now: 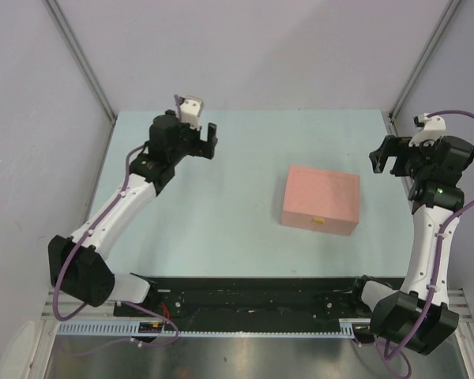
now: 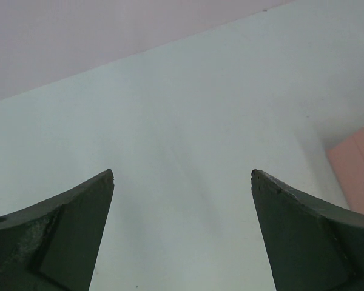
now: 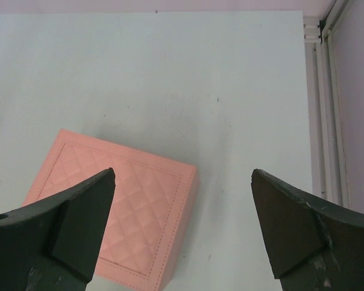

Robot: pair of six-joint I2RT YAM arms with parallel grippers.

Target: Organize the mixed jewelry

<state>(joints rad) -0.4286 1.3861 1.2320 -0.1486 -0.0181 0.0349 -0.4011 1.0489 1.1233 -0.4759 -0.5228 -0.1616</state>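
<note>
Since box (image 1: 320,200) is sitting shut, jewelry unseen, L gripper (image 2: 182,174) & R gripper (image 3: 182,174) are prob. hovering clear, fingers released, empty.

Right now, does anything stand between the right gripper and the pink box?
Nothing visible does: only table surface separates the open right gripper from the closed pink box. No jewelry shows in any view.

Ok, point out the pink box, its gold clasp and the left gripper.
pink box (image 1: 321,193): top view, middle of the lid.
gold clasp (image 1: 319,222): top view, centre of the clasp.
left gripper (image 2: 182,176): left wrist view, midway between its fingertips.
</note>
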